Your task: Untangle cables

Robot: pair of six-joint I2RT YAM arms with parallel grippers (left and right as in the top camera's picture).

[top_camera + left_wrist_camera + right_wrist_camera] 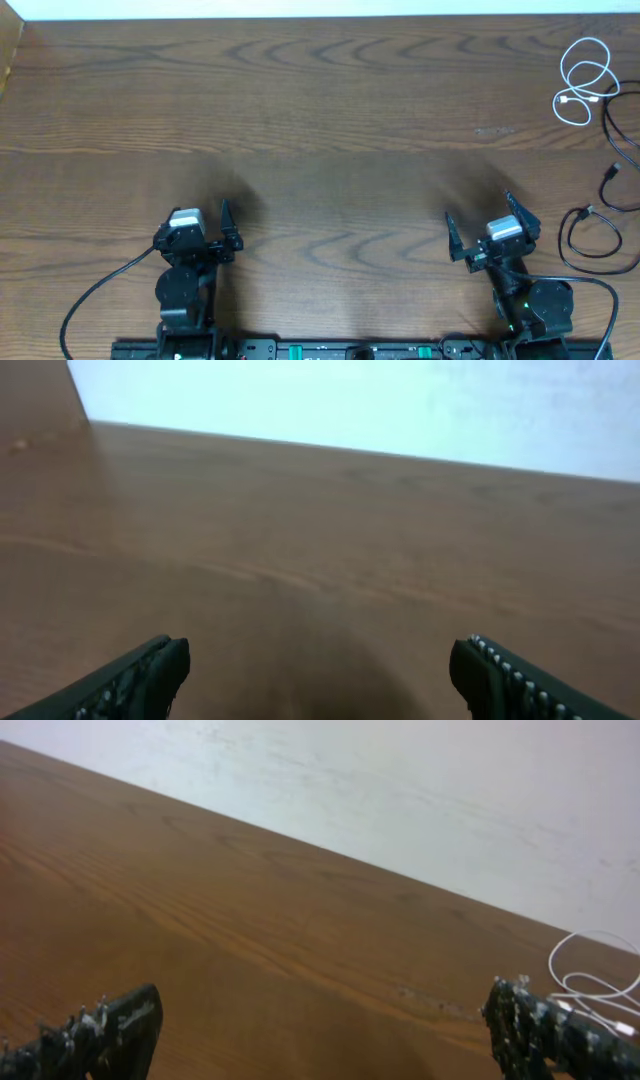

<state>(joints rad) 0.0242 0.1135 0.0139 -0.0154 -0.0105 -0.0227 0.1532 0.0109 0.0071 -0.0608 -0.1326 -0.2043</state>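
A thin white cable [583, 82] lies looped at the far right of the table; part of it shows in the right wrist view [590, 988]. A thin black cable [620, 130] runs along the right edge below it. Another thin black cable [590, 232] curls in a loop right of the right arm. My left gripper [222, 225] is open and empty at the near left; its fingers show in the left wrist view [320, 670]. My right gripper [478, 222] is open and empty, left of the cables, as the right wrist view [320, 1025] shows.
The wooden table [320, 120] runs to a white wall at the back. Thicker black wires [95, 295] run from each gripper toward the near edge.
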